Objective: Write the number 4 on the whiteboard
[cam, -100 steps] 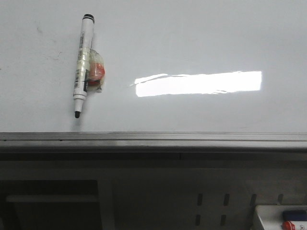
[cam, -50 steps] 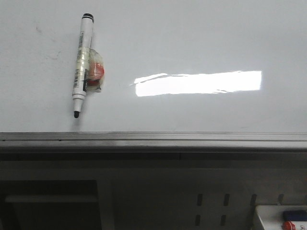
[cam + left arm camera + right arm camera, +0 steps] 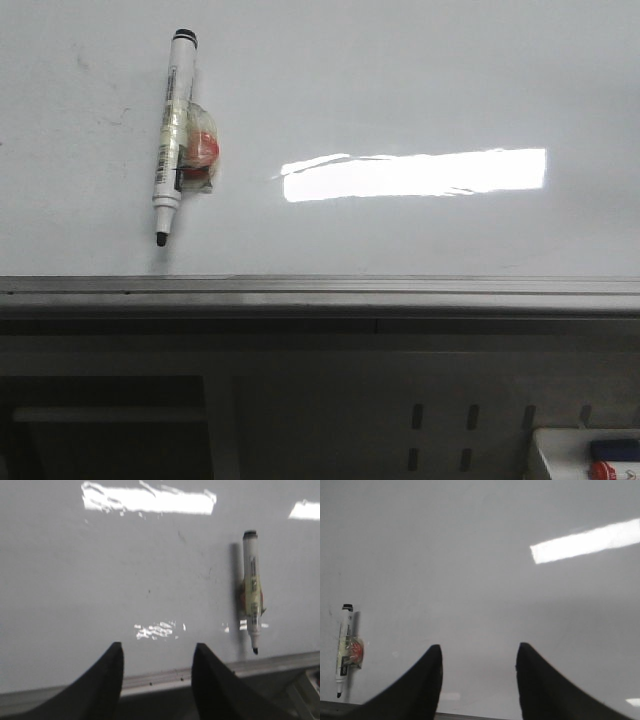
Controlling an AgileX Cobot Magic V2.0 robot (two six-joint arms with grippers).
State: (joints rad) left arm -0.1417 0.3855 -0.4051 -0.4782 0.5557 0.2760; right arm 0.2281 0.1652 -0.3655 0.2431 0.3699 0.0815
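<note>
On the whiteboard (image 3: 400, 80) lies an uncapped marker (image 3: 172, 135), untouched; both arms' jaws stand wide, holding nothing.

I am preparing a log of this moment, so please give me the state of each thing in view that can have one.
whiteboard: blank, no number 4 drawn, faint smudges only.
marker: uncapped, lying on the board, tip toward the edge rail, not held.
left end effector: open, empty, above the board's edge.
right end effector: open, empty.
</note>
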